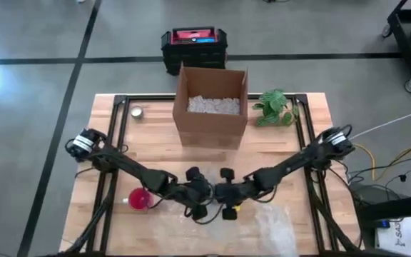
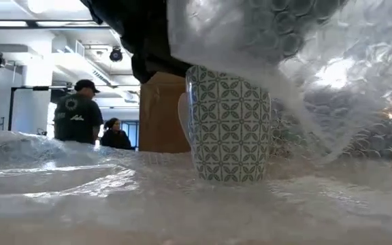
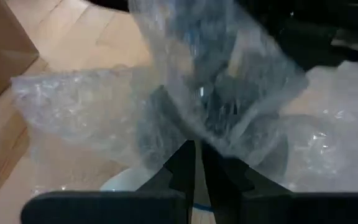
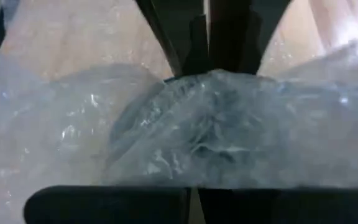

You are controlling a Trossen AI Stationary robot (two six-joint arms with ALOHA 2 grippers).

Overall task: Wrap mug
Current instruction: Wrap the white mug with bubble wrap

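The patterned mug [image 2: 229, 124] stands upright on the bubble wrap sheet [image 2: 114, 197], near the front middle of the desk [image 1: 284, 143], between the two arms. The left end effector [image 3: 196, 163] is closed on a raised fold of the wrap, pinched between its fingers. The right end effector [image 1: 228, 203] sits just beside it; it is also closed on a fold of the wrap. The wrapping seems only begun: one flap hangs over the mug, but its side toward the low camera is bare (the green pattern shows clearly), so most folding remains. Behind stand a cardboard box [image 1: 211, 107] with filler and a small plant [image 1: 274, 107]. No writing is readable.
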